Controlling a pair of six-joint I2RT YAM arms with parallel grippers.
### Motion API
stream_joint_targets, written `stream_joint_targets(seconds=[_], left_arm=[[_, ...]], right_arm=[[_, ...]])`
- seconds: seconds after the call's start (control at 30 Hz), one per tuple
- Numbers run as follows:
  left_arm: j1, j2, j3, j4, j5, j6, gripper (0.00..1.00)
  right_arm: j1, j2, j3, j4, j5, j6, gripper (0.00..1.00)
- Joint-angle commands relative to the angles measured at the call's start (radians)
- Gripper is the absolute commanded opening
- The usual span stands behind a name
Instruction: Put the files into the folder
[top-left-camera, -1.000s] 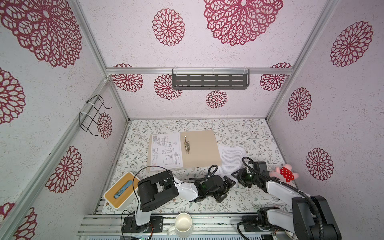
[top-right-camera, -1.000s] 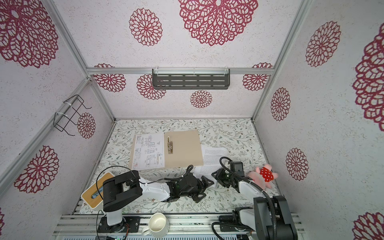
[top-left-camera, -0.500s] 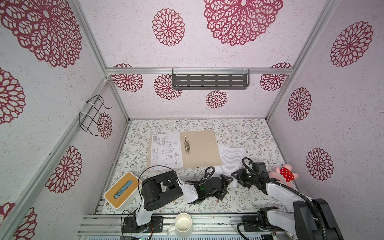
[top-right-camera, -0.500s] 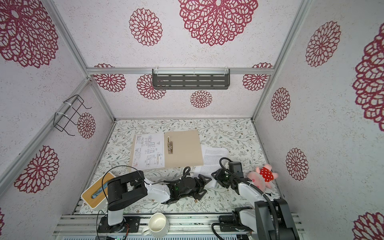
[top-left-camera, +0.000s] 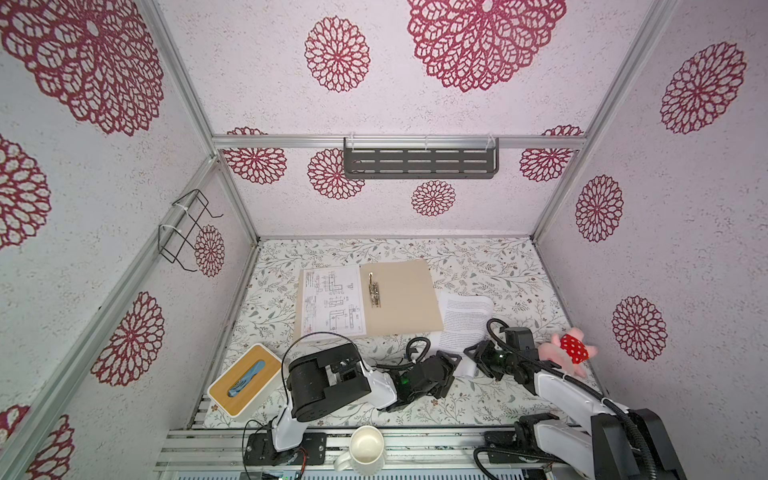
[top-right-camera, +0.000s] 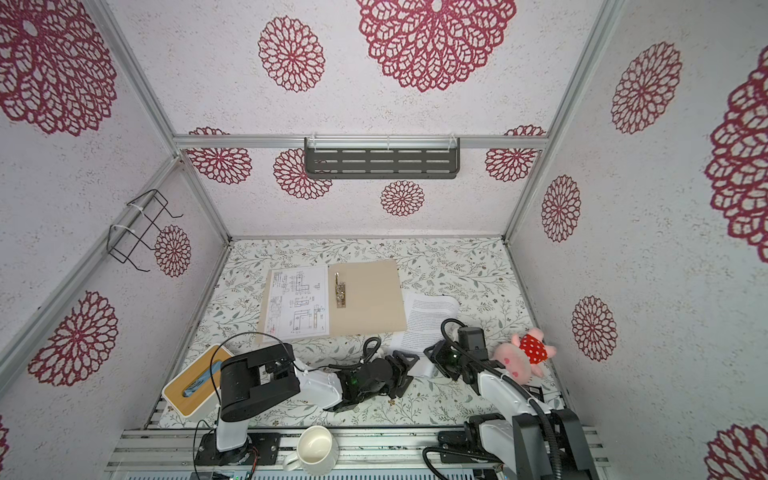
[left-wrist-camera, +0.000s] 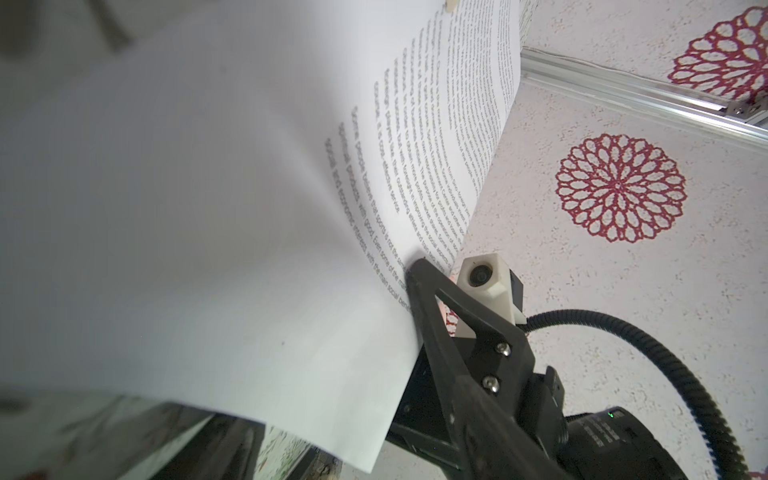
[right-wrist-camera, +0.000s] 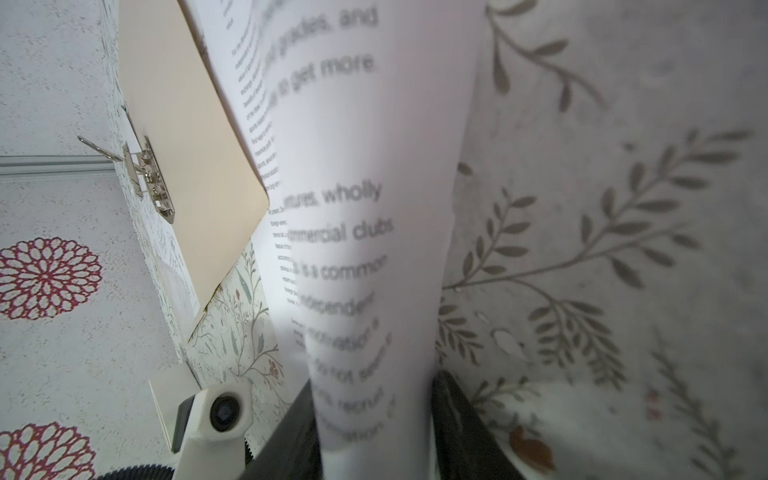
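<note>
On the left half of the open folder (top-left-camera: 401, 297) lies the drawing sheet (top-left-camera: 332, 303), flat beside the metal clip (top-left-camera: 375, 291). Near the folder's front right corner, the left gripper (top-left-camera: 457, 360) sits at the raised end of the text sheet (top-left-camera: 463, 320); I cannot tell whether it grips. Just right of the folder, that sheet's far end lies flat, and the right gripper (top-left-camera: 477, 356) pinches its curled near edge.

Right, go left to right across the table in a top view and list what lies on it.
Tissue box → drawing sheet → metal clip → text sheet → pink toy. The folder stretches under both the drawing sheet and the clip, so it has no single place in the order.
</note>
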Motion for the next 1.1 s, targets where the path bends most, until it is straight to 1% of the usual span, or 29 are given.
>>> stream_joint_targets(seconds=[0.0, 0.17, 0.5, 1.07], left_arm=[[-0.017, 0.012, -0.013, -0.010, -0.060, -0.027, 0.72], [-0.027, 0.014, -0.005, -0.009, -0.084, -0.031, 0.69], [-0.041, 0.008, -0.019, 0.003, -0.141, -0.048, 0.51], [-0.058, 0.002, -0.033, 0.011, -0.179, -0.057, 0.29]], right_arm=[[0.006, -0.022, -0.012, -0.022, 0.025, 0.019, 0.44], [0.007, -0.025, -0.015, -0.022, 0.027, 0.030, 0.44], [0.008, -0.032, -0.014, -0.038, 0.037, 0.030, 0.44], [0.009, -0.044, -0.016, -0.069, 0.050, 0.027, 0.44]])
